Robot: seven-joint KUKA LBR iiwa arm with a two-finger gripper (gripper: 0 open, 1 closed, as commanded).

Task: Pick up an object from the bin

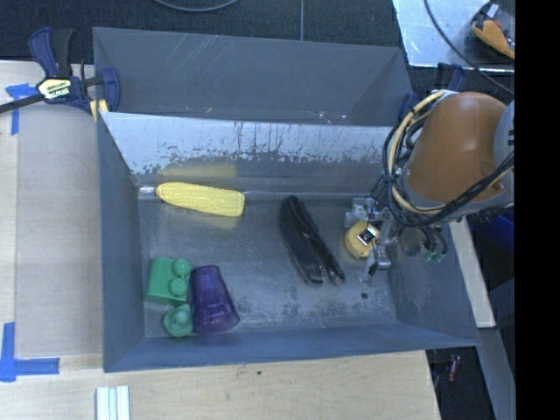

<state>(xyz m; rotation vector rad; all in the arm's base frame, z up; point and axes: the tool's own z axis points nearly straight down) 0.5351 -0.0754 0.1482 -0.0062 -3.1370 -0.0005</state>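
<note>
Camera view: end effector (373, 248) (grip state unreadable) by a small yellow thing (355, 242), black tool (306, 239) just beside

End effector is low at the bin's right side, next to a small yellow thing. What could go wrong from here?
1. The small yellow object sits right beside the end effector, partly hidden; a grasp could land off-centre and slip.
2. The bin's sloped right wall is close; a sideways move might scrape it.
3. The black tool lies close, toward the bin's middle; a swing that way could knock it.
</note>
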